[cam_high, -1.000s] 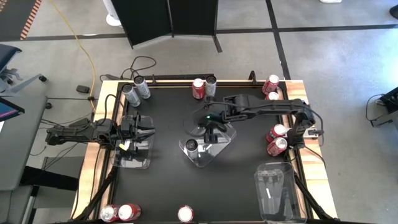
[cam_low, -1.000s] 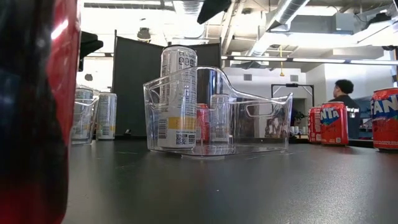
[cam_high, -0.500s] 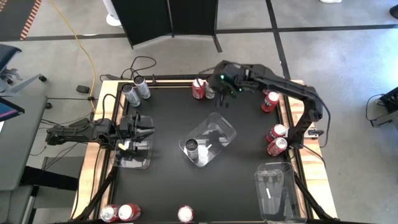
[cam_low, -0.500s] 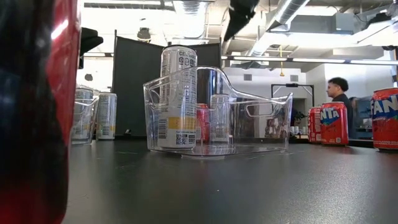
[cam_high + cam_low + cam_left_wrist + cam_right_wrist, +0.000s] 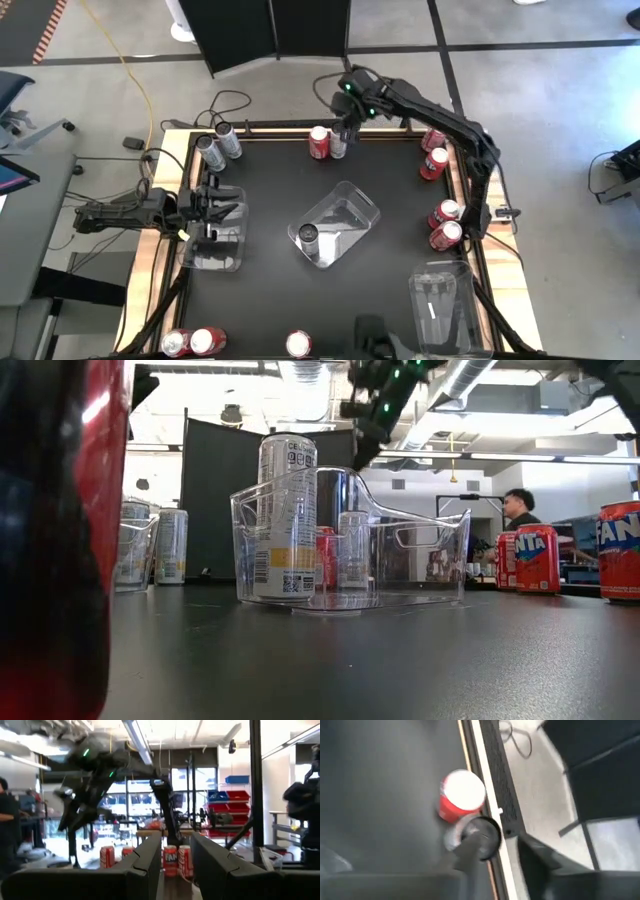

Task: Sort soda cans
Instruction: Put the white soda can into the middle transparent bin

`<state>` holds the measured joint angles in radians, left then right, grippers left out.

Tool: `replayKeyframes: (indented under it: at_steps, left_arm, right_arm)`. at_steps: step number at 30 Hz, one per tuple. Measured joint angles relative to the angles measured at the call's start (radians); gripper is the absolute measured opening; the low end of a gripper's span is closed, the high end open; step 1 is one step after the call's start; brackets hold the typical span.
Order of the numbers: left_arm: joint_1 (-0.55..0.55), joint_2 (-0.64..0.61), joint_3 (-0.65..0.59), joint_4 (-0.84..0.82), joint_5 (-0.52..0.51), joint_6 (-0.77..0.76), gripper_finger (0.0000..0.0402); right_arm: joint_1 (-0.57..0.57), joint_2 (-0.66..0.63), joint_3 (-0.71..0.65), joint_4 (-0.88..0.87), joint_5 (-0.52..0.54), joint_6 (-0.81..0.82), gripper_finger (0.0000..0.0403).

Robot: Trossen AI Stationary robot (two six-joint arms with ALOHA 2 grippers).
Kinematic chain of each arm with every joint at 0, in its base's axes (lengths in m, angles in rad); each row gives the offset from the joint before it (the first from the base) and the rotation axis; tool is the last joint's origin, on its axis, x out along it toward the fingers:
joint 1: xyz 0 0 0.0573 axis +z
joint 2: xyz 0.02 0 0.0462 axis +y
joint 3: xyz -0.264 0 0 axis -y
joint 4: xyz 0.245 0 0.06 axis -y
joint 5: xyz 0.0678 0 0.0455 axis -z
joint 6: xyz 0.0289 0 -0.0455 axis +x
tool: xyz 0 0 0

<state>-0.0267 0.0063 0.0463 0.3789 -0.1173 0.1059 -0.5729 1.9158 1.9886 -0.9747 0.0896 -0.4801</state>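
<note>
My right gripper (image 5: 341, 128) hovers over the silver can (image 5: 338, 140) beside a red can (image 5: 319, 143) at the tabletop's (image 5: 270, 200) far edge, jaws apart; left gripper (image 5: 232, 208), jaws slightly apart, waits over the left tray (image 5: 212, 252).

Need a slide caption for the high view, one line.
Right gripper hovers over a silver can beside a red can at the table's far edge; left gripper waits above a clear tray.

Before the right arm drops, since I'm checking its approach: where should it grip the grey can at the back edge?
Probably from straight above, the right gripper closing on the upright grey can around its upper wall. A red can stands close beside it, so the fingers should straddle front to back, not sideways.
</note>
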Motion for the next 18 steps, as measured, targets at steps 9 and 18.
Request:
replayKeyframes:
  at_steps: [9, 18]
  left_arm:
    - [0.0, 0.0, 0.053, -0.033, -0.001, 0.058, 0.01]
    - [0.0, 0.0, 0.095, -0.033, -0.001, 0.172, 0.01]
  right_arm:
    - [-0.115, 0.107, 0.083, -0.067, -0.225, -0.078, 0.0378]
    - [-0.171, 0.102, 0.086, -0.083, -0.382, -0.046, 0.0385]
